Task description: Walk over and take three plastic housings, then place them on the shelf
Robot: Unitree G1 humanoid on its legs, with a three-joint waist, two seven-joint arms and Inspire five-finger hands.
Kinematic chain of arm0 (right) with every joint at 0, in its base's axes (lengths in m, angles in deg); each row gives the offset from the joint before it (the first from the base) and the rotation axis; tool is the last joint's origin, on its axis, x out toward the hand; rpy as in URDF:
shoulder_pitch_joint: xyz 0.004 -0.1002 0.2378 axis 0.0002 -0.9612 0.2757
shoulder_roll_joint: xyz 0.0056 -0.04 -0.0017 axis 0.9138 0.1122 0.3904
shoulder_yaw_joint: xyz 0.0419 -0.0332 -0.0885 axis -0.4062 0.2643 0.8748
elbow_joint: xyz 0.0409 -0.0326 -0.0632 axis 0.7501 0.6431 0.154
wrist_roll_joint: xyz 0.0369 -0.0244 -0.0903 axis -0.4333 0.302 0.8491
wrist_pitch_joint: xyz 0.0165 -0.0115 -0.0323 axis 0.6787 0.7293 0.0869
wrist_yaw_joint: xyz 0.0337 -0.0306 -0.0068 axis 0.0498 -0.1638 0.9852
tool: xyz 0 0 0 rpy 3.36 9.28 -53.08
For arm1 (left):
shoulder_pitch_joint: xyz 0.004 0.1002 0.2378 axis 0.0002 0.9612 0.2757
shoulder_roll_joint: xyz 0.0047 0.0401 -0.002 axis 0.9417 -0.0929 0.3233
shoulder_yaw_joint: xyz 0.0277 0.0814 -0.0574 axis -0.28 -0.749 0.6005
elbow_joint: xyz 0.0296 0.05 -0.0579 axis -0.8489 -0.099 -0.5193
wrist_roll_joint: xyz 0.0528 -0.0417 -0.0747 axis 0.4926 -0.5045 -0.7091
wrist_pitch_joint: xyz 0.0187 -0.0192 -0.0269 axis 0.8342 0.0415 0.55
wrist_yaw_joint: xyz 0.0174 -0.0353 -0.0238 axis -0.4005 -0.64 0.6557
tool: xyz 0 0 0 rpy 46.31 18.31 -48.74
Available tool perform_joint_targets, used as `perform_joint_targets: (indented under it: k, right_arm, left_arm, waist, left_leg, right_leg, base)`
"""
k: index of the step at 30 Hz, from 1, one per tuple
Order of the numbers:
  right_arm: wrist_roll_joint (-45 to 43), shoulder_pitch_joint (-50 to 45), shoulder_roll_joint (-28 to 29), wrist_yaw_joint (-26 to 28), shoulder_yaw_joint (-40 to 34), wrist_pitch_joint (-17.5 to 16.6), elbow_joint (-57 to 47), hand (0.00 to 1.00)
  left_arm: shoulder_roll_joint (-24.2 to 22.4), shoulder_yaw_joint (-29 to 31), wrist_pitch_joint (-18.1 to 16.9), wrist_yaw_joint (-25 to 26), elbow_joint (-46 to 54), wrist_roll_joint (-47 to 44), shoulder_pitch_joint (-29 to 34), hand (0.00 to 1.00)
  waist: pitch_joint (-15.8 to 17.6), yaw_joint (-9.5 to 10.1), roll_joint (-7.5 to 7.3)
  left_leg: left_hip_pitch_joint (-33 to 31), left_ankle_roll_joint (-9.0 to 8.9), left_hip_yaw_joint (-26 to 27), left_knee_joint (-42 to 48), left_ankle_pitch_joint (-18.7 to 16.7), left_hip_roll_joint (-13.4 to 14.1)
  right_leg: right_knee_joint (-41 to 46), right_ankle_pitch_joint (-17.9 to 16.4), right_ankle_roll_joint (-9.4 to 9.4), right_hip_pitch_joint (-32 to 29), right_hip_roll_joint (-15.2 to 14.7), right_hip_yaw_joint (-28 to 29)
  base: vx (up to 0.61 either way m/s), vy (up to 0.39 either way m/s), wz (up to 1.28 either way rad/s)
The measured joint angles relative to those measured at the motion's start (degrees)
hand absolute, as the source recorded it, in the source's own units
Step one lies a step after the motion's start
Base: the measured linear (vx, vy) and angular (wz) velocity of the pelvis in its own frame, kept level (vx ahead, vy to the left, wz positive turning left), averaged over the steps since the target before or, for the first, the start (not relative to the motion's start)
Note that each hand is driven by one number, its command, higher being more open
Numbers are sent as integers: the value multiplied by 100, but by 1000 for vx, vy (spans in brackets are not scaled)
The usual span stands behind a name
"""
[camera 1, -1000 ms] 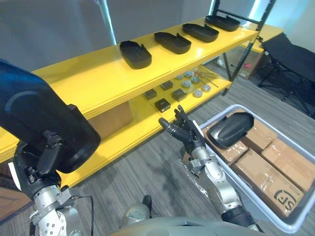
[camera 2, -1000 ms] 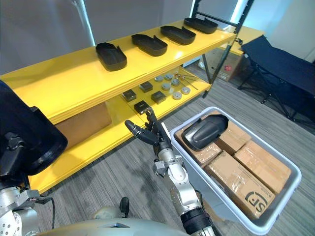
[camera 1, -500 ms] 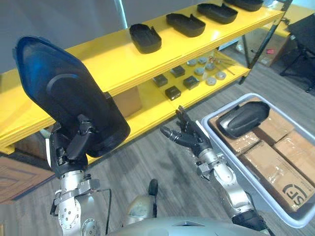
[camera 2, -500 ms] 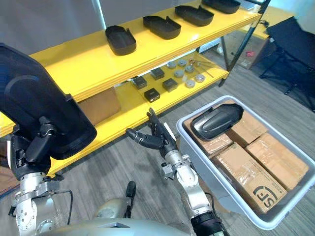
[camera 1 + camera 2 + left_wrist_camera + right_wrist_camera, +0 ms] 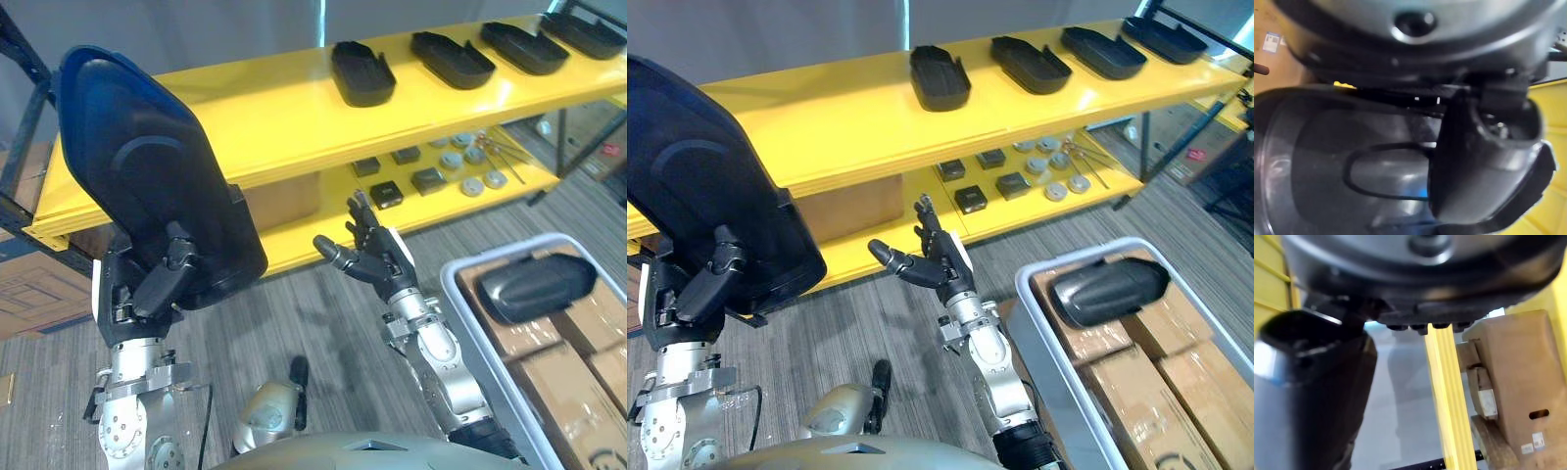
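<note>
Left eye view: the left hand (image 5: 157, 289) grips a large black housing (image 5: 147, 176) from below, its fingers and thumb curled round the lower end. The shell stands upright above the hand, in front of the left end of the yellow shelf (image 5: 265, 122) and not resting on it. In the left wrist view the thumb is clamped across the housing's smooth face. The right hand (image 5: 377, 262) hangs empty with its fingers spread, just off the front edge of the lower board. A row of housings (image 5: 362, 73) lies toward the top board's back edge. One more housing (image 5: 537, 286) lies on the boxes (image 5: 588, 377) in the grey bin (image 5: 475, 343).
</note>
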Motion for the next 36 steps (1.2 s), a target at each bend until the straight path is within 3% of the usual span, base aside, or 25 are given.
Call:
perform_joint_targets:
  k: [1,2,4,5,6,8,10,11,12,13,14,15,16,17,20,23,24,25,26,27,30,32,36]
  right_arm:
    - [50,25,-1,-24,-53,-75,1,100]
    - [174,126,16,-90,-138,-230,3,100]
    - [576,355,-98,-227,-228,-578,2,100]
    - [800,613,-267,-241,-325,-842,-20,100]
    - [856,854,-442,-281,-406,-967,-147,100]
    - [847,1300,-719,-403,-612,-1196,-454,100]
    - [817,1798,-896,-506,-894,-1386,-782,100]
    - [818,1865,-920,-525,-952,-1435,-863,100]
    - [819,1883,-952,-596,-1063,-1512,-1072,100]
    - [827,1890,-996,-640,-1157,-1585,-1189,100]
    - [835,1892,-1054,-665,-1216,-1603,-1196,100]
    - [829,1891,-1148,-716,-1314,-1657,-1196,100]
    - [824,1889,-1154,-722,-1359,-1661,-1195,100]
    - [802,1825,-1158,-723,-1458,-1642,-1182,100]
    - [551,1764,-1218,-640,-1657,-1455,-1170,100]
    - [498,1708,-1223,-574,-1791,-1397,-1170,100]
    - [498,1691,-1227,-586,-1814,-1351,-1170,100]
    - [495,1580,-1238,-617,-1846,-1287,-1172,100]
    - [495,1473,-1174,-629,-1876,-1259,-1167,100]
    - [495,1225,-1003,-641,-1874,-1130,-1168,100]
    - [490,685,-697,-779,-1888,-969,-1181,100]
    - [490,299,-455,-849,-1942,-936,-1226,100]
    - [488,-308,-297,-954,-2150,-805,-1440,100]
  left_arm:
    - [26,5,0,41,32,0,-23,0]
    - [49,11,7,146,33,-2,-101,0]
    - [64,14,24,287,21,-2,-179,0]
    - [158,12,38,363,8,-8,-346,0]
    - [274,7,38,414,-24,-12,-571,0]
    - [527,-9,35,457,-229,-13,-1078,0]
    - [713,3,36,500,-540,-17,-1411,0]
    - [729,14,36,513,-575,-21,-1392,0]
    - [763,60,36,500,-602,-48,-1322,0]
    - [802,145,29,488,-640,-72,-1250,0]
    - [771,141,43,499,-667,-107,-1203,0]
    - [740,139,49,509,-656,-107,-1039,0]
    - [724,146,50,529,-655,-110,-957,0]
    - [591,131,122,569,-668,-125,-871,0]
    - [238,7,289,630,-669,-236,-872,0]
    - [180,-251,291,632,-665,-222,-909,0]
    - [178,-443,269,624,-654,-220,-911,0]
    - [172,-660,265,600,-652,-199,-911,0]
    - [187,-744,267,578,-666,-155,-929,0]
    - [227,-840,271,547,-634,21,-940,0]
    - [459,-871,371,412,-634,51,-989,0]
    - [621,-814,428,309,-633,102,-969,0]
    - [867,-662,639,36,-362,154,-970,0]
  waist:
    - [2,-18,-1]
    - [23,-64,34]
    - [96,-142,199]
    - [87,-211,291]
    - [115,-296,349]
    - [133,-391,407]
    - [129,-449,393]
    - [119,-443,378]
    - [68,-419,261]
    - [-41,-414,11]
    - [-53,-419,31]
    - [-60,-410,132]
    - [-68,-392,169]
    - [-54,-430,331]
    - [2,-436,617]
    - [-7,-442,606]
    - [-60,-457,689]
    - [-150,-501,828]
    - [-145,-503,797]
    - [-147,-587,615]
    - [-146,-679,255]
    - [-136,-754,193]
    - [-128,-900,210]
  left_leg:
    - [47,53,-100,-36,-27,-18]
    - [177,133,-281,-125,-91,-64]
    - [525,104,-463,-295,-149,-61]
    - [672,38,-596,-370,-200,-48]
    - [721,19,-753,-371,-218,-41]
    - [745,-8,-1034,-333,-278,3]
    - [834,-158,-1299,-207,-453,104]
    - [857,-197,-1350,-136,-545,121]
    - [858,-292,-1425,36,-738,133]
    - [869,-445,-1336,179,-901,147]
    - [890,-482,-1245,327,-975,227]
    - [874,-630,-977,627,-1163,482]
    - [823,-715,-937,799,-1242,547]
    - [681,-750,-838,1326,-1363,742]
    - [183,-799,-218,2575,-1391,1253]
    - [137,-814,367,2192,-1449,1486]
    - [133,-794,336,1602,-1287,1569]
    - [206,-890,272,942,-578,1615]
    - [275,-1061,292,838,-517,1560]
    - [458,-958,430,521,-432,1296]
    - [655,-873,635,210,-388,990]
    - [819,-821,723,97,-419,929]
    - [1156,-817,1045,-202,-420,909]
  right_leg:
    - [285,38,88,-145,-13,278]
    - [796,-315,85,-457,34,628]
    - [1075,-753,-191,-807,164,841]
    - [982,-916,-467,-1187,286,986]
    - [748,-956,-534,-1502,410,1228]
    - [117,-844,-400,-2057,625,1995]
    - [-875,-510,21,-2280,763,2516]
    - [-1093,-405,32,-2227,766,2518]
    - [-1546,-340,56,-1983,821,2527]
    - [-2008,-186,239,-1676,905,2580]
    - [-2014,-134,250,-1566,943,2559]
    - [-1979,64,143,-1376,1046,2376]
    - [-1945,260,129,-1295,1049,2260]
    - [-1916,250,80,-1051,1142,1982]
    - [-2352,243,67,-403,1426,1526]
    - [-2860,355,118,49,1419,1329]
    - [-2947,392,178,65,1401,1318]
    - [-2948,421,240,26,1414,1342]
    - [-2953,438,271,30,1331,1412]
    - [-2946,533,367,-17,1108,1439]
    - [-2923,601,481,-84,808,1536]
    - [-2884,658,535,-63,740,1597]
    - [-2820,684,563,-103,707,1888]
  base:
    - [227,29,39]
    - [316,17,35]
    - [263,29,27]
    - [113,25,44]
    - [122,-1,80]
    - [132,-95,88]
    - [171,-215,80]
    - [224,-305,74]
    - [290,-402,82]
    - [312,-412,87]
    - [326,-386,81]
    - [243,-253,51]
    - [262,-267,68]
    - [227,-230,69]
    - [227,-200,65]
    - [211,-88,32]
    - [213,147,10]
    - [224,207,-4]
    - [226,256,-11]
    - [136,169,-8]
    - [141,171,-15]
    - [99,106,-23]
    - [32,33,-35]
